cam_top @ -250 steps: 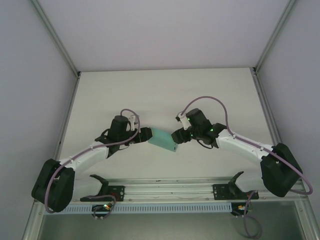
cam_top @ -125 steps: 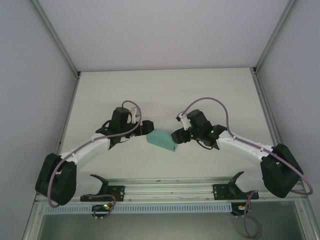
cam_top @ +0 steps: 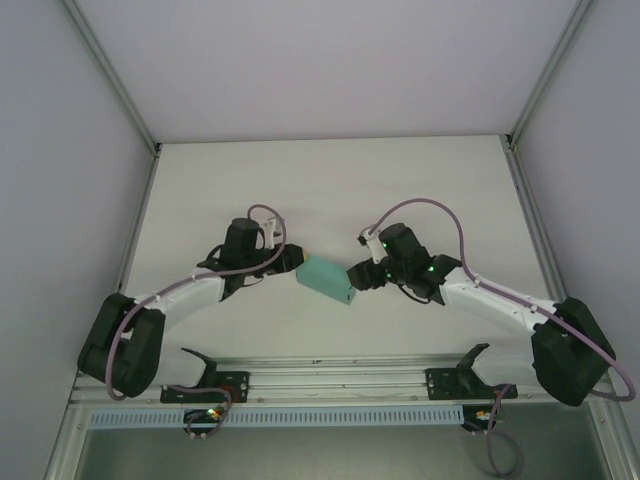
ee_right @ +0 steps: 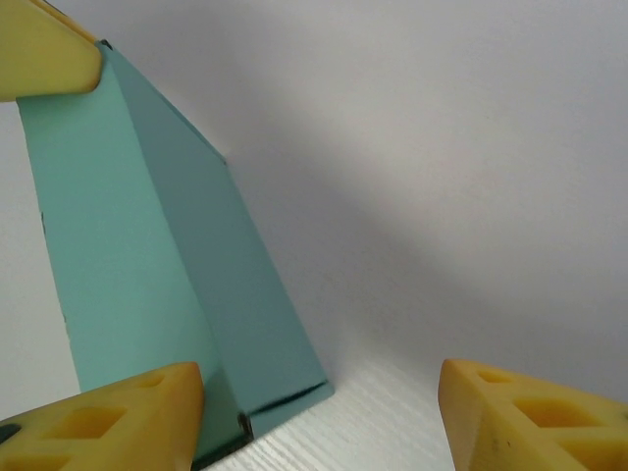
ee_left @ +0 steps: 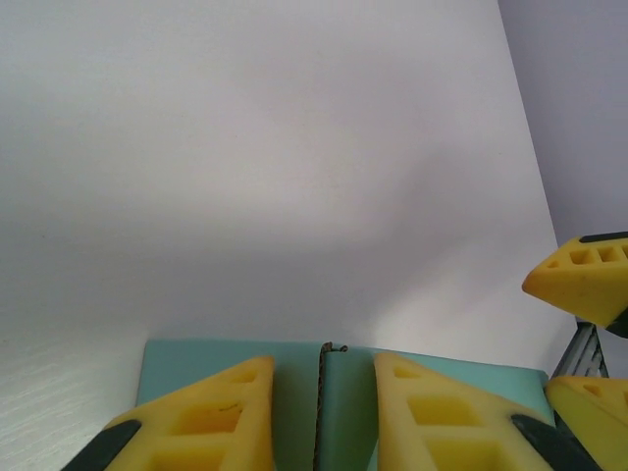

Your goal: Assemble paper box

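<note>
In the top external view, the paper box (cam_top: pixel 325 279) is seen as a small teal-green rectangular block on the white table (cam_top: pixel 330 180), a little toward 6 o'clock from the table's centre. Its long axis runs from about 10 o'clock to 4 o'clock. The left gripper (cam_top: pixel 293 262) is placed against the box's 10 o'clock end, and the right gripper (cam_top: pixel 354 276) is set at its 4 o'clock end, so the box is between the two tips. In the left wrist view, that gripper's two yellow fingers are seen parted. A strip of teal card with a dark seam shows in the gap, and nothing is clamped between them. Whether their tips press on the card cannot be told. The tips of the other gripper are seen at 3 to 4 o'clock in that view. In the right wrist view, the right gripper's fingers are spread wide. The finger at 7 o'clock is laid just beside the box's lower corner, and the finger at 5 o'clock is kept well apart from it, over bare table. One broad face and one narrower, darker side of the box are shown there, tapering toward 11 o'clock, where a yellow fingertip of the left gripper meets the box's far corner.
</note>
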Motion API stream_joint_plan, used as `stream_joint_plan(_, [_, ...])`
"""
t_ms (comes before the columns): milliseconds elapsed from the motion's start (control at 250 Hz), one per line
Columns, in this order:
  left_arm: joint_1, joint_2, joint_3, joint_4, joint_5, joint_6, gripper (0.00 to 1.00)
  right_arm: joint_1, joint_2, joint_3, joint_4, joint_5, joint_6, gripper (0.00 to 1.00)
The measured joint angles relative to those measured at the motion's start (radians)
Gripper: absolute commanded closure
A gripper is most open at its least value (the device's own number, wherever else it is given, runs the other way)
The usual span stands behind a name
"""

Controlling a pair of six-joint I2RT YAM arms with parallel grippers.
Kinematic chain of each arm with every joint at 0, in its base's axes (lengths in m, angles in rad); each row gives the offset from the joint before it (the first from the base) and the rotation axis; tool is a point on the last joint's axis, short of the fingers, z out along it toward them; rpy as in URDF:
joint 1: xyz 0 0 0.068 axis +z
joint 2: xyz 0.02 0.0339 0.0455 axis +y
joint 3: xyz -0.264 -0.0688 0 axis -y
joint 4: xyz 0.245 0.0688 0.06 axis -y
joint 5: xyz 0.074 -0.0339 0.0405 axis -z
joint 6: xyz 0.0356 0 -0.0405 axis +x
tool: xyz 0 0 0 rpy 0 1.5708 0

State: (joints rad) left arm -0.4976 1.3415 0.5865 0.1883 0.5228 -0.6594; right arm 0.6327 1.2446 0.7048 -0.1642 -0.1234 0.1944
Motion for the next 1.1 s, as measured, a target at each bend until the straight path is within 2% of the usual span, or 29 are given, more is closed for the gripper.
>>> stream_joint_plan(268, [-0.006,-0.015,-0.017,0.009,-0.002,-0.002,0.75,0.0,-0.067,-0.042,0.008,-0.096,0.0,0.35])
stream_joint_plan(423, [-0.008,-0.015,-0.017,0.01,-0.003,-0.002,0.76,0.0,-0.044,-0.058,0.008,-0.099,0.02,0.42])
stream_joint_plan(587, [-0.007,-0.015,-0.017,0.015,-0.015,-0.002,0.79,0.0,-0.027,-0.076,0.063,-0.128,0.064,0.56])
stream_joint_plan(890, [-0.007,-0.015,-0.017,0.022,-0.029,-0.001,0.88,-0.013,-0.025,-0.092,0.111,-0.138,0.117,0.69])
stream_joint_plan(1102, [-0.006,-0.015,-0.017,0.022,-0.033,0.001,1.0,-0.024,-0.018,-0.09,0.12,-0.138,0.139,0.72])
